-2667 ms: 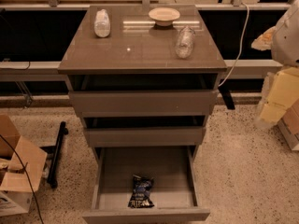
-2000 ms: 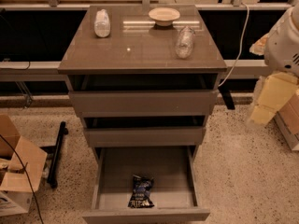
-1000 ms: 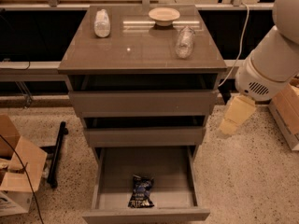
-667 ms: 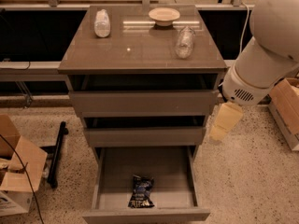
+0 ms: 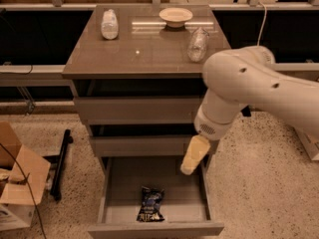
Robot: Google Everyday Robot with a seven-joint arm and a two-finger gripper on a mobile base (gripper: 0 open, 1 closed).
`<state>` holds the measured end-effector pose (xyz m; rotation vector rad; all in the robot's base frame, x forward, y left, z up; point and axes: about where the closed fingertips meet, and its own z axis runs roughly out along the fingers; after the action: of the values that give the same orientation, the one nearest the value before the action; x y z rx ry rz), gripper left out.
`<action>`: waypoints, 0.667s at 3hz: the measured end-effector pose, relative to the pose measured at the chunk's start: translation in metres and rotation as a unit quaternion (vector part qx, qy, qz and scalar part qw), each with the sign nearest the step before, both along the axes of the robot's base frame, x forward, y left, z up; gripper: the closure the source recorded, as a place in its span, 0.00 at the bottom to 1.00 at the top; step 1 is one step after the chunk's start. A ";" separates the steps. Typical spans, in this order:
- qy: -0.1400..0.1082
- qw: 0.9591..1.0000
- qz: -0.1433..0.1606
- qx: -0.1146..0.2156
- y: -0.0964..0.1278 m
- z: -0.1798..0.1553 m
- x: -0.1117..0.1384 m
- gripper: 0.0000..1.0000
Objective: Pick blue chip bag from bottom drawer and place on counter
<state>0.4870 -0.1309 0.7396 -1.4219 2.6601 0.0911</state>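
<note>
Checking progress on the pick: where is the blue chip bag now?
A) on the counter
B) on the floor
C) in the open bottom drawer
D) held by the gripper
C: the chip bag lies in the open bottom drawer, and the gripper hangs above the drawer's rear, apart from the bag.

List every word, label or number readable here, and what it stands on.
Blue chip bag in the bottom drawer: pale lettering, too blurred to read.
Left bottle and right bottle on the counter: no readable label.
Hand, above the drawer's right side: no markings.
</note>
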 end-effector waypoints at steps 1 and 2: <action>0.013 0.999 -0.030 0.000 0.005 -0.015 0.000 0.00; 0.013 0.999 -0.030 0.000 0.005 -0.015 0.000 0.00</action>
<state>0.4870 -0.1257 0.7244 -1.3483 2.7213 0.1063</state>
